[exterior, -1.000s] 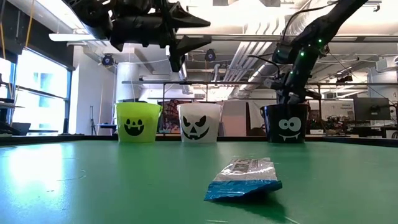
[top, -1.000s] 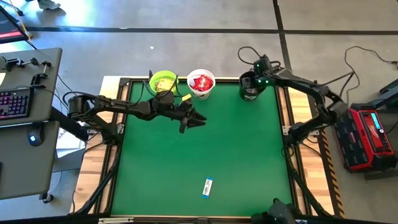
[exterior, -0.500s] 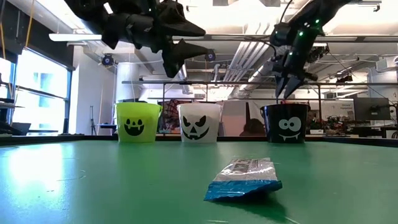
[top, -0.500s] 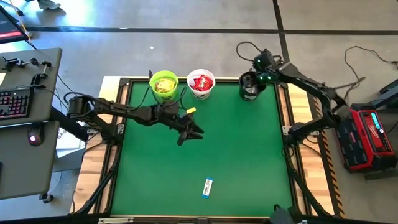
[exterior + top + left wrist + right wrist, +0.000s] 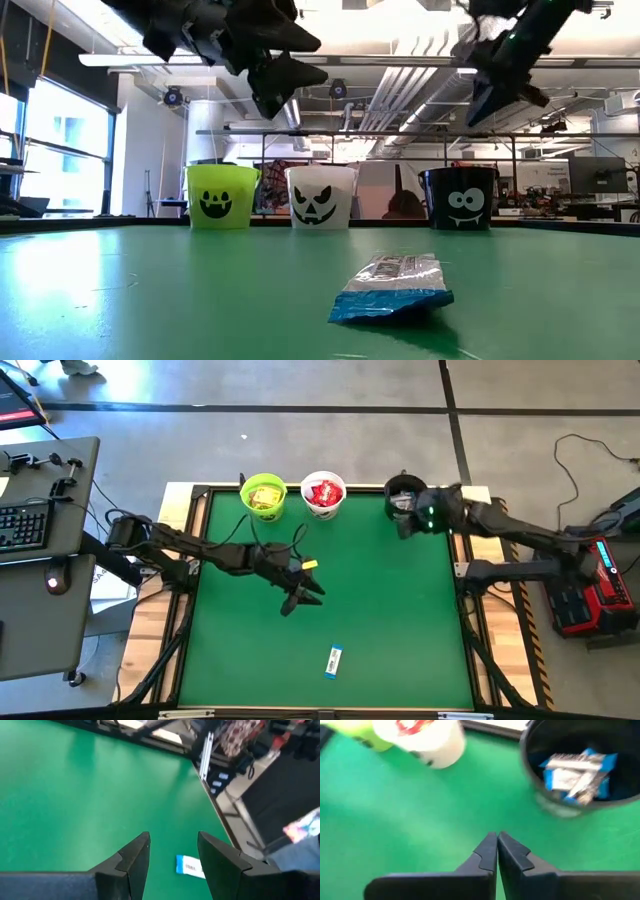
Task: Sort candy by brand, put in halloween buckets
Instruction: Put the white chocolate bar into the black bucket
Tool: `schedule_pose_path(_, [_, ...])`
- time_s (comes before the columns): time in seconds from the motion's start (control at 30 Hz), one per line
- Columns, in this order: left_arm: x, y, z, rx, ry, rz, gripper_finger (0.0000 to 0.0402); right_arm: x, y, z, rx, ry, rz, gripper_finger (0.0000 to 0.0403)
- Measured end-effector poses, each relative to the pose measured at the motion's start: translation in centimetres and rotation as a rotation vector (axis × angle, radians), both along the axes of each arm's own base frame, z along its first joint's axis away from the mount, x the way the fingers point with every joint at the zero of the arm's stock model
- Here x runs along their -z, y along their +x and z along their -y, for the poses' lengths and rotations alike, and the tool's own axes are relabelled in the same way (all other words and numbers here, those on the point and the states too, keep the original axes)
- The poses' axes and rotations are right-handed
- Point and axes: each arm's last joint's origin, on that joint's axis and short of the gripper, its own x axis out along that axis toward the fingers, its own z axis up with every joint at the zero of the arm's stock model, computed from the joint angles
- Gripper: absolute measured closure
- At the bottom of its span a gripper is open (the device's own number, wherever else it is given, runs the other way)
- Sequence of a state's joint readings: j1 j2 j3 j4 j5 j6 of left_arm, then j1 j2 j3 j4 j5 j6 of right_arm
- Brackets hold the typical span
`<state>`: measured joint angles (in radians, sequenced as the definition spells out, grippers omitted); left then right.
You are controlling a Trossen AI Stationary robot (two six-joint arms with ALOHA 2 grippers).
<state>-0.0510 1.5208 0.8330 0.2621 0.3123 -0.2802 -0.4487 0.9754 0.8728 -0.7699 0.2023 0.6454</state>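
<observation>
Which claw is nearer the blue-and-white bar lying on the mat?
Left. The left claw hangs over mid-mat, just short of the blue-and-white bar; the right claw is at the black bucket.

Three buckets: one green (image 5: 263, 495), one white (image 5: 323, 494), one black (image 5: 402, 497). One blue bar (image 5: 334, 660) lies loose on the surface (image 5: 400, 620). Two arms, each with one hand: left (image 5: 300, 596), right (image 5: 402, 525). Candy inside the buckets cannot be counted.
</observation>
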Motion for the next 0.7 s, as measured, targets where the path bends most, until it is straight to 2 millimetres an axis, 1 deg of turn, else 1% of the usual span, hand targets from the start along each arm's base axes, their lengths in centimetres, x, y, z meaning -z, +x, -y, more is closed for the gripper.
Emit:
schedule_pose_path(0.13, [-0.8, 0.2, 1.1, 0.013, 0.083, -0.075, 0.0243, 0.7, 0.2, -3.1, -0.043, -0.007, 0.058, 0.0401])
schedule_pose_path(0.27, [-1.9, 0.4, 1.9, 0.020, 0.151, -0.133, 0.0243, 2.1, 1.3, -5.7, -0.136, -0.031, 0.107, 0.0402])
schedule_pose_path(0.4, [-2.4, 0.4, 2.9, 0.003, 0.168, -0.191, 0.0243, 3.7, 2.0, -8.0, -0.211, -0.046, 0.183, 0.0402])
schedule_pose_path(0.5, [-2.6, 0.4, 3.7, -0.047, 0.159, -0.214, 0.0243, 4.3, 2.1, -9.5, -0.247, -0.046, 0.215, 0.0402])
schedule_pose_path(0.7, [-2.5, 0.0, 5.4, -0.182, 0.041, -0.270, 0.0237, 4.6, 1.7, -11.5, -0.318, -0.056, 0.216, 0.0403])
